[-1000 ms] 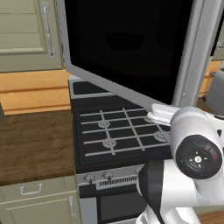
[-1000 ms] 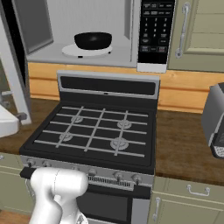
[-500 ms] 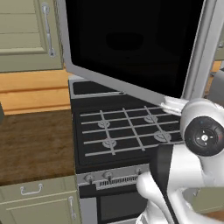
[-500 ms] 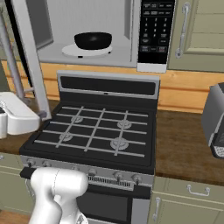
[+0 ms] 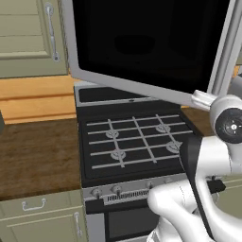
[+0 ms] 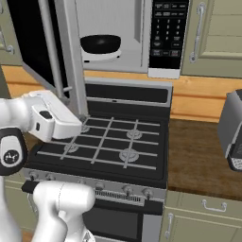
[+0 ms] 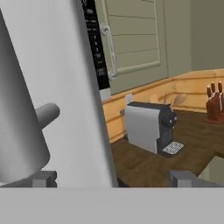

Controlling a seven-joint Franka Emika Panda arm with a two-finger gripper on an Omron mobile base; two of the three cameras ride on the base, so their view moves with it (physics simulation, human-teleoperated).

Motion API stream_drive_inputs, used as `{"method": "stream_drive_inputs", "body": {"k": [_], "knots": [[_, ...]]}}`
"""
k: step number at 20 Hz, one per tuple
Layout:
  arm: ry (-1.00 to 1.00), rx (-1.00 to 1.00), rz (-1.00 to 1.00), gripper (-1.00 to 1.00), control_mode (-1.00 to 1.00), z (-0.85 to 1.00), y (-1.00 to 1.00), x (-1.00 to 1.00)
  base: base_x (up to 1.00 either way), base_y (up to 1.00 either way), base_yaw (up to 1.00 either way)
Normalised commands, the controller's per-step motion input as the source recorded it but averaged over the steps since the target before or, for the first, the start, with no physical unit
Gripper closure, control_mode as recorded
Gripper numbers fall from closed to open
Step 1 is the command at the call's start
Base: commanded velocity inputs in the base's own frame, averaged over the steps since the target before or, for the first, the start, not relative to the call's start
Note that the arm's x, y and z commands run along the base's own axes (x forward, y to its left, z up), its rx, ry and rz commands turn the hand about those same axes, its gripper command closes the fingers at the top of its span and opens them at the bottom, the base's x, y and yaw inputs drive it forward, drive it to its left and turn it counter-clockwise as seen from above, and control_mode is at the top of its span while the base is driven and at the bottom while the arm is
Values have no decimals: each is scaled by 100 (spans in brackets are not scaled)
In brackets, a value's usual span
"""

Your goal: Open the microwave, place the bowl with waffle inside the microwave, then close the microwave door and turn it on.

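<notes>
In the left base view, the microwave door (image 5: 146,45) is seen swung open over the stove (image 5: 137,142), its wide black glass window framed in silver; the white arm is seen at the lower right, with the wrist raised near the door's lower outer corner. In the right base view, the microwave (image 6: 125,35) is mounted above the stove, and the bowl (image 6: 100,43) is already set on the white turntable plate (image 6: 101,55) inside the cavity. The bowl is presented as a shallow round black dish; the waffle cannot be made out from this angle. The dark keypad panel (image 6: 165,33) is located to the right of the cavity, and the door's long grey bar handle (image 6: 49,47) is seen at the left, with the hand just beside the door's edge. In the hand view, the bar handle and the door's silver edge are seen close up at the left, beyond them a coffee machine (image 7: 151,127) and a knife block (image 7: 215,105) on the counter (image 7: 175,162). The fingers (image 7: 181,177) are spread wide and nothing is held between them. Opening and placing are judged done; closing the door and pressing the start button are judged to remain.
</notes>
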Motion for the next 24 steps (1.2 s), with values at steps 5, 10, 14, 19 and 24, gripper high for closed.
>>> {"method": "stream_drive_inputs", "body": {"k": [5,10,14,19,24], "knots": [[-37,0,7,-100,-100,1,-47,92,0,0,0],[-21,0,14,-100,-100,0,-45,99,0,0,0],[-4,-1,25,-100,-100,0,-21,56,0,0,0],[-2,-8,25,-100,-100,-1,-8,39,0,0,0],[-3,-7,17,-100,-100,19,-20,43,0,0,0]]}}
